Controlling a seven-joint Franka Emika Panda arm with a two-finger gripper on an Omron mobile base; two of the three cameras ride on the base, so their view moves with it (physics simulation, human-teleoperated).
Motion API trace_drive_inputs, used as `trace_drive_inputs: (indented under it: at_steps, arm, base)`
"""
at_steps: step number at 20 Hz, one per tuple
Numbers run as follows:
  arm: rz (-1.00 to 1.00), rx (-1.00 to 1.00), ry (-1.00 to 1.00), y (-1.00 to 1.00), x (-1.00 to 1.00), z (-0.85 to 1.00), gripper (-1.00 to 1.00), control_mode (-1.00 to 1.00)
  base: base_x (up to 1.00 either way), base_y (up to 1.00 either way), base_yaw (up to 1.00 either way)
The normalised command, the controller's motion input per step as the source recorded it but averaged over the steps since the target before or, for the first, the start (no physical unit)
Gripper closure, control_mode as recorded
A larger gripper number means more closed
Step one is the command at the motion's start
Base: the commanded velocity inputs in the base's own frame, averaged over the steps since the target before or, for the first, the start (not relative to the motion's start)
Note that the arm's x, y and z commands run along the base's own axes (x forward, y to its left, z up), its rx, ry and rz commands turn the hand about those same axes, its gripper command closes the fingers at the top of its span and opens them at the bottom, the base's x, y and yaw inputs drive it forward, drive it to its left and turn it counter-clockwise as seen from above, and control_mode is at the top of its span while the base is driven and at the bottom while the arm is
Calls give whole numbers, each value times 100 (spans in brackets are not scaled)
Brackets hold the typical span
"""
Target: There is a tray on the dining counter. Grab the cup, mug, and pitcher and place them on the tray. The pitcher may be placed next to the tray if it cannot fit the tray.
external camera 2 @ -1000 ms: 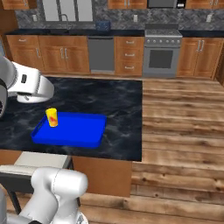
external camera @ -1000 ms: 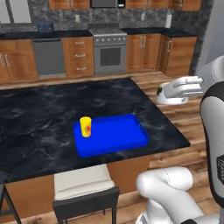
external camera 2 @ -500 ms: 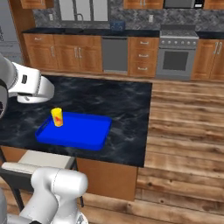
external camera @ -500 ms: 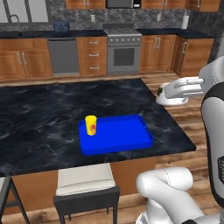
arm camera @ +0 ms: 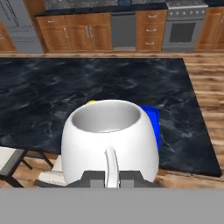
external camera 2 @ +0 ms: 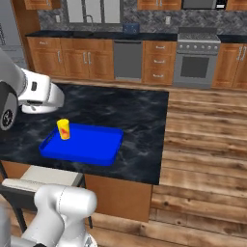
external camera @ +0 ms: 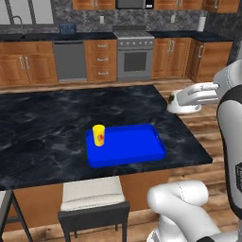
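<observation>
On the long black veined marble worktop [external camera: 56,123] a small yellow tumbler [external camera: 99,135] stands in the flat bright blue tray's [external camera: 127,146] left end. Off its right edge my claw [arm camera: 112,178] pinches the squat white mug [arm camera: 110,140] by its handle.

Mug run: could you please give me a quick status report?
Pincer shut on mug handle. Cup upright on tray. Mug held off counter, short of tray. Nothing in the way.

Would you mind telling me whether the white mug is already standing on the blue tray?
No, the mug is held by its handle in the claw, off the tray, where the cup stands alone.
</observation>
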Motion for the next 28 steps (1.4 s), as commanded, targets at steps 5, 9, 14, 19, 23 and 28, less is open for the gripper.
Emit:
trace_drive_inputs:
  at_steps: [5, 9, 14, 19, 23, 28]
  arm:
    - [24, 0, 0, -11, 44, -39, 100, -100]
    - [19, -2, 0, 0, 46, -47, 100, -100]
    - [16, -2, 0, 0, 53, -49, 100, -100]
    - [15, 0, 0, 0, 44, -40, 100, -100]
    - [12, 0, 0, 0, 27, -42, 100, -100]
    - [11, 0, 0, 0, 23, -42, 100, -100]
  base:
    - [0, 0, 0]
    - [0, 0, 0]
    - [0, 0, 0]
    - [0, 0, 0]
    - [0, 0, 0]
    - [0, 0, 0]
